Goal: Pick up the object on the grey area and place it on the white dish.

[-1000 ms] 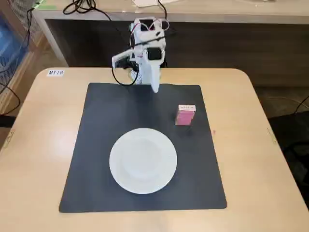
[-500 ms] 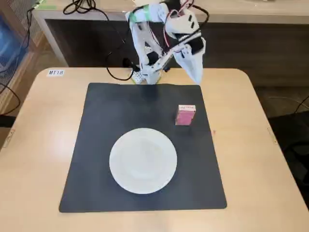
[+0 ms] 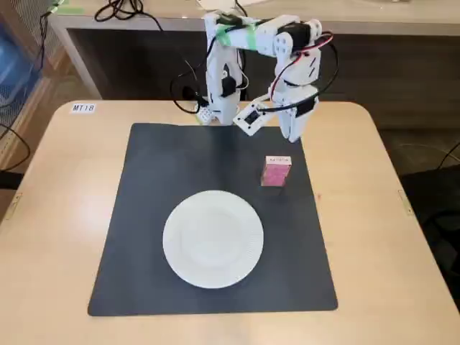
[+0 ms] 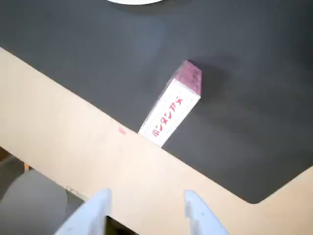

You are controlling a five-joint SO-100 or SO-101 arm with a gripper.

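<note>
**Q:** Wooden tabletop [image 3: 57,208], dark mat [image 3: 144,215] laid over it: where does the box sit?

**A:** The box [image 3: 276,171] stands on the mat at centre right of the fixed view, near the mat's right edge and well apart from the dish [image 3: 213,238], which lies at lower centre. In the wrist view the box [image 4: 172,106] appears at centre, lying diagonally, with its printed face toward the camera.

**Q:** And the gripper?

**A:** The gripper [image 4: 146,208] hangs above and behind the box, its fingers spread and empty.

**Q:** What makes the approach good?

**A:** Judged from these views: rotate the wrist so the jaws straddle the box's narrow sides, descend centred over it, and close low enough to avoid tipping it.
</note>
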